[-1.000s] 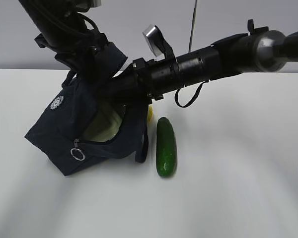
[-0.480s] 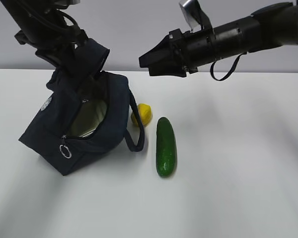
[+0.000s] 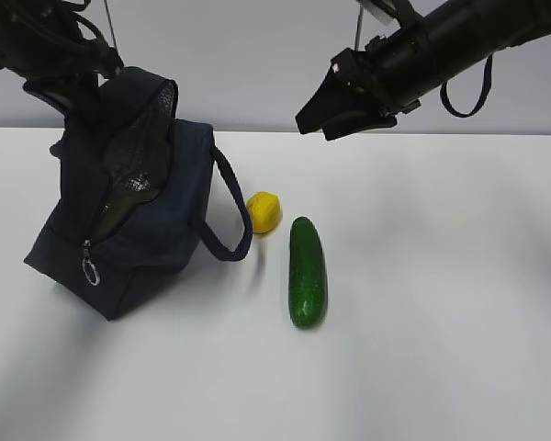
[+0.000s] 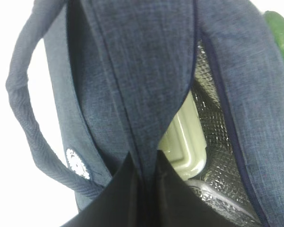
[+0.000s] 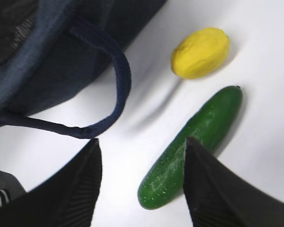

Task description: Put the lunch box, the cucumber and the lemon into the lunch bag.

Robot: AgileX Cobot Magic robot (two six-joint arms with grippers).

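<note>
Looking across the table (image 3: 441, 367), you can see your left gripper (image 3: 73, 96) clamped tight on the top flap of the lunch bag (image 3: 138, 230), holding that flap up so the bag stands tilted on the white surface with its zipper mouth gaping. The left wrist view shows the same pinch from above: the navy fabric runs down into the closed fingers (image 4: 128, 189), and through the gap beside it you can make out the sage-green lid of the lunch box (image 4: 184, 142) sitting inside against the silver quilted lining. One loop handle (image 3: 230, 211) droops off the bag's right side, ending near the lemon (image 3: 264, 211). The lemon lies on the table just right of the bag, and the cucumber (image 3: 307, 272) lies just beside it, a little nearer the camera, pointing away from you; the two look close but do not touch. Your right gripper (image 3: 335, 110) hangs in the air above and to the right of both, jaws spread apart and empty, and its own camera looks down between the dark fingers (image 5: 75, 189) at the lemon and cucumber.
</note>
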